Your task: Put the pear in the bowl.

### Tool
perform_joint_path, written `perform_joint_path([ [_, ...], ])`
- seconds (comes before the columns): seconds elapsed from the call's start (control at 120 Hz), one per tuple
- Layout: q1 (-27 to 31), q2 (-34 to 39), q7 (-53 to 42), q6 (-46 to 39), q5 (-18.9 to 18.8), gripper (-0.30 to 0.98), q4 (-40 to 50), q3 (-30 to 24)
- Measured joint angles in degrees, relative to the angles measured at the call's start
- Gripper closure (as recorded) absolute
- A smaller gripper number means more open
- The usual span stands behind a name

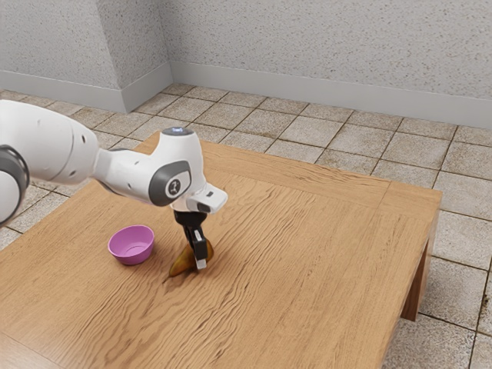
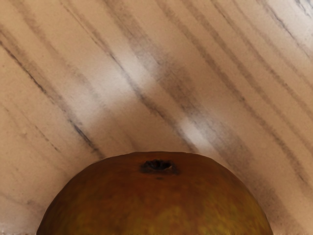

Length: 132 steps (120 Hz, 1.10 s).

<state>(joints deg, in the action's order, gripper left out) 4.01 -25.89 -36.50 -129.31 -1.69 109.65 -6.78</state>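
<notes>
The black gripper (image 1: 199, 250) points down at the pear (image 1: 183, 262), overlapping its thicker end in the exterior view. The pear, brown and yellowish, lies on its side, its stem toward the exterior view's lower left. Part of it is hidden behind the gripper, and whether it is held is not visible. In the wrist view the rounded blossom end of the pear (image 2: 156, 200) appears large at the lower edge. A magenta bowl (image 1: 131, 245) stands upright on the table, apart from the pear, toward the exterior view's left.
The wooden table (image 1: 307, 254) carries both the bowl and the pear. The white arm reaches in from the exterior view's left, passing above and behind the bowl. Beyond the table's far edge are floor tiles and a grey wall.
</notes>
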Motion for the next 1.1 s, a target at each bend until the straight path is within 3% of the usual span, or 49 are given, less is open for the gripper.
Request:
perform_joint_path([
  [0.317,1.91,7.14,0.57,3.60,-0.42,0.40,-0.46,-0.01],
  [0.6,11.45,11.45,1.00,8.96,-1.78,0.45,1.21,-0.01],
  [0.7,13.30,12.51,1.09,9.76,-2.66,0.36,3.50,0.01],
  [1.1,15.19,12.70,0.95,10.27,-2.93,0.32,7.82,-0.14],
])
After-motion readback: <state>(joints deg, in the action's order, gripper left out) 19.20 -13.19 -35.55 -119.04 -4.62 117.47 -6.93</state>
